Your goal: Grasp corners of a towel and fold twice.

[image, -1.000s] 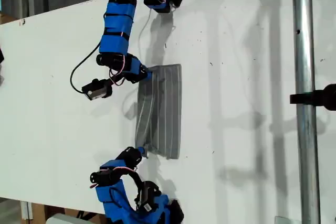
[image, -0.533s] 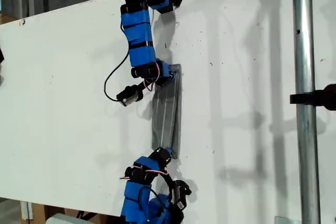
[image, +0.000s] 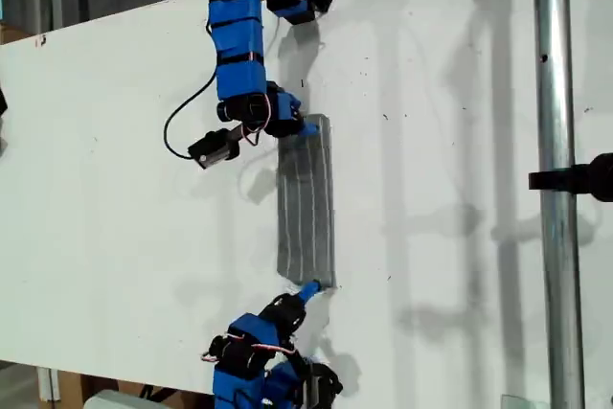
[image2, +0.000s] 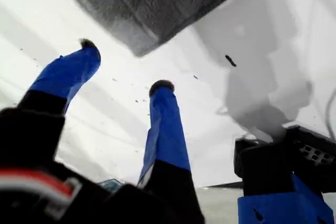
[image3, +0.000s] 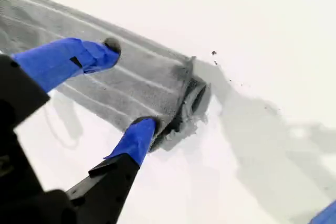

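Towel point(image: 306, 200) folded narrow, long axis spanning exterior view's top to bottom.

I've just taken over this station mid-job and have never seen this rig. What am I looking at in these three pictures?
The wide picture looks down on a white table with two blue robot arms. The other two pictures come from cameras riding on each arm's gripper, looking out along its two blue fingers.

A grey striped towel lies folded into a narrow strip. My first gripper appears to be the one at the exterior view's bottom: its jaws are open and just short of the towel's end. My second gripper, at the strip's other end, is open with its fingers over the cloth.

Neither gripper holds anything. The metal pole at the exterior view's right is just a stand.
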`<control>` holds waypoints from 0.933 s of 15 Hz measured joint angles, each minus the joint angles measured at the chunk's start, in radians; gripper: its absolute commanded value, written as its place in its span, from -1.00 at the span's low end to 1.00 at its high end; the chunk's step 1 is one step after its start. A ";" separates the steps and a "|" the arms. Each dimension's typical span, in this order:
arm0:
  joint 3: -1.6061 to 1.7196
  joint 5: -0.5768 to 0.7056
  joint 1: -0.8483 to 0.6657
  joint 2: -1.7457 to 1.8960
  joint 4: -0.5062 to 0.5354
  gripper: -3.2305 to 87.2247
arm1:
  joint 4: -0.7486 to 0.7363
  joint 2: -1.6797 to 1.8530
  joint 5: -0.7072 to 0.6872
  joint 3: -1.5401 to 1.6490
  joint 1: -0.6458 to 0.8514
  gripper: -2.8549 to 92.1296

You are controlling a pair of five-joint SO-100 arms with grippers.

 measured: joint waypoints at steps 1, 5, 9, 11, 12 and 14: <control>0.029 -0.031 0.012 0.129 0.008 -0.45 | -0.003 0.081 0.025 0.083 0.012 -0.38; 0.443 -0.124 0.075 0.845 -0.186 -0.53 | -0.101 0.331 0.150 0.394 0.012 -0.23; 0.749 -0.207 0.184 1.264 -0.313 -0.56 | -0.242 1.014 0.448 0.939 -0.077 -0.23; 0.885 -0.227 0.187 1.401 -0.345 -0.56 | -0.252 1.560 0.532 1.249 -0.104 -0.13; 0.936 -0.236 0.190 1.416 -0.359 -0.56 | -0.268 1.704 0.541 1.322 -0.098 -0.13; 0.980 -0.258 0.193 1.428 -0.365 -0.55 | -0.344 1.767 0.541 1.443 -0.048 -0.12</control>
